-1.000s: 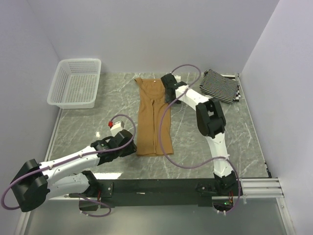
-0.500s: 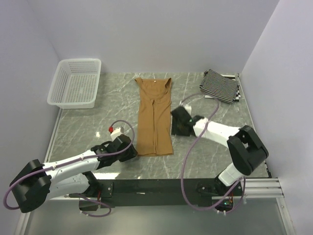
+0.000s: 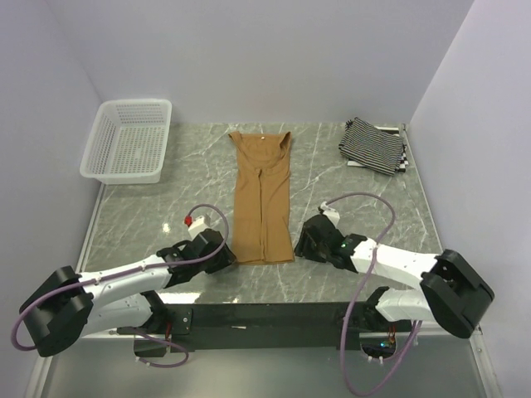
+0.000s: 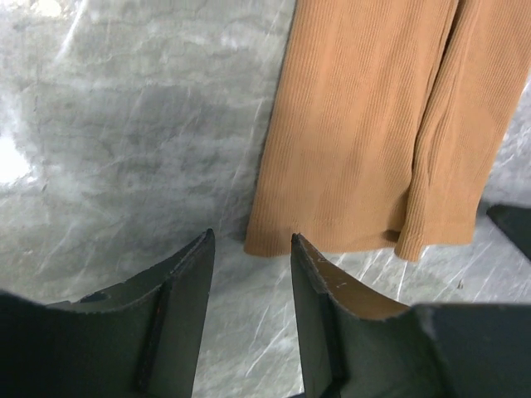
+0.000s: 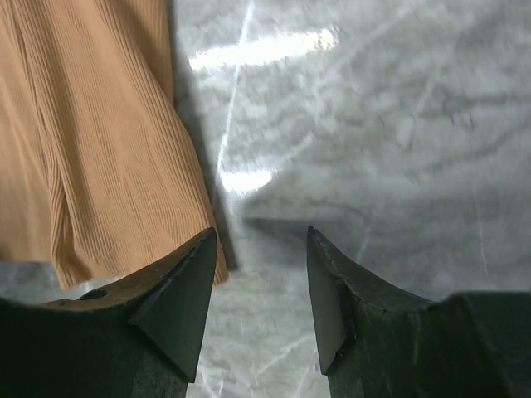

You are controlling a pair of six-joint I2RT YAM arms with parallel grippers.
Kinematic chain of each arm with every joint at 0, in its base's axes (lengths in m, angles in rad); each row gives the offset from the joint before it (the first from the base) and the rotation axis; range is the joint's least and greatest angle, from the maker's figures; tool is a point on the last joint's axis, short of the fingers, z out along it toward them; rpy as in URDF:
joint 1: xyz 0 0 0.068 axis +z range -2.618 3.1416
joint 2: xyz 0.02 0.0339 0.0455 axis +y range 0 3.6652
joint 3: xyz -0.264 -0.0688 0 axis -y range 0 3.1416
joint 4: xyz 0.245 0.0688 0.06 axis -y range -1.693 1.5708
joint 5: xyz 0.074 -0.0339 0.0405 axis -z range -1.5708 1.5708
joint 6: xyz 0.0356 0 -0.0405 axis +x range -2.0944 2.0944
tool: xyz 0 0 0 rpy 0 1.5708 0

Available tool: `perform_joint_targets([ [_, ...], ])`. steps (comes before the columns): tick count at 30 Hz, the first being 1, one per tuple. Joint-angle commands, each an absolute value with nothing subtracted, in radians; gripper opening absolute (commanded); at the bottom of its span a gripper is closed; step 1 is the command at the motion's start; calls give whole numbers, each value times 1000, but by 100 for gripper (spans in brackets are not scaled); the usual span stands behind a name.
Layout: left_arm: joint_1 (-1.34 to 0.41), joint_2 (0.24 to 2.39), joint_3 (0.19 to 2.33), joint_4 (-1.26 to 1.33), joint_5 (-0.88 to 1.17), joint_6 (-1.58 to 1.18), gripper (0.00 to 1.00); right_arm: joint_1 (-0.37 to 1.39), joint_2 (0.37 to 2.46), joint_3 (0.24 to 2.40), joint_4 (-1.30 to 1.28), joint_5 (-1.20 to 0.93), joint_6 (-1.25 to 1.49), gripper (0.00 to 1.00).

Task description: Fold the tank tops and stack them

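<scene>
Item 1. Left gripper (image 4: pixel 249 240), black two-finger type, low over the near part of the grey marble-pattern table (image 3: pixel 166 199). Fingers spread apart with nothing between them. The near left hem corner of item 3 lay just beyond the gap.

Item 2. Right gripper (image 5: pixel 261 236), same type, low over the table at the opposite hem corner. Fingers spread and empty, with bare marble showing in the gap. The near right hem corner of item 3 lay just beside its left finger (image 5: pixel 178 298). Whether the two touched could not be told.

Item 3. Plain tan-brown ribbed sleeveless fabric top (image 3: pixel 261 199), lying flat at the middle of the table. Both long sides were folded inward into a narrow strip. Hem toward the arms, neck and straps toward the far wall. Both grippers stood at its near end, one on each side.

Item 4. White plastic mesh basket (image 3: pixel 137 102), rectangular, at the far left corner of the table, well apart from item 3.

Item 5. Bold black-and-white striped fabric top (image 3: pixel 373 145), folded into a compact bundle at the far right corner. An edge of further fabric showed under it, too small to identify.
</scene>
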State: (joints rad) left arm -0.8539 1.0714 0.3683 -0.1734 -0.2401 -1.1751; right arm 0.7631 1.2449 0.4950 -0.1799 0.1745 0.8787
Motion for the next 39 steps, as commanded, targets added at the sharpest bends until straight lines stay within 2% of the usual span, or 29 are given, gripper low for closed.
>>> perform_joint_targets([
  [1, -850, 1120, 377, -143, -268, -1193, 48, 793, 1177, 453, -149, 198, 960, 55],
  [9, -850, 1201, 368, -100, -265, -1209, 43, 864, 1215, 436, -129, 212, 1008, 54],
  [14, -850, 1226, 367, -92, -261, -1209, 32, 888, 1296, 443, -95, 199, 1026, 52],
  [17, -850, 1230, 364, -95, -261, -1204, 25, 914, 1339, 462, -100, 209, 1029, 45],
  [18, -850, 1227, 362, -97, -258, -1204, 23, 919, 1354, 465, -103, 212, 1034, 37],
  [20, -850, 1221, 362, -103, -256, -1198, 18, 940, 1361, 463, -110, 218, 1040, 29],
  [21, -850, 1215, 364, -106, -255, -1195, 16, 946, 1356, 462, -117, 224, 1048, 19],
  [23, -851, 1206, 365, -109, -245, -1183, 12, 962, 1344, 457, -149, 244, 1061, 16],
  [27, -865, 1175, 367, -132, -224, -1170, 5, 1000, 1286, 433, -205, 271, 1094, 3],
  [31, -917, 1143, 360, -175, -233, -1204, 0, 1038, 1204, 405, -276, 287, 1129, 1],
  [39, -1178, 1104, 434, -371, -331, -1354, 1, 1213, 1083, 411, -451, 342, 1248, 1],
])
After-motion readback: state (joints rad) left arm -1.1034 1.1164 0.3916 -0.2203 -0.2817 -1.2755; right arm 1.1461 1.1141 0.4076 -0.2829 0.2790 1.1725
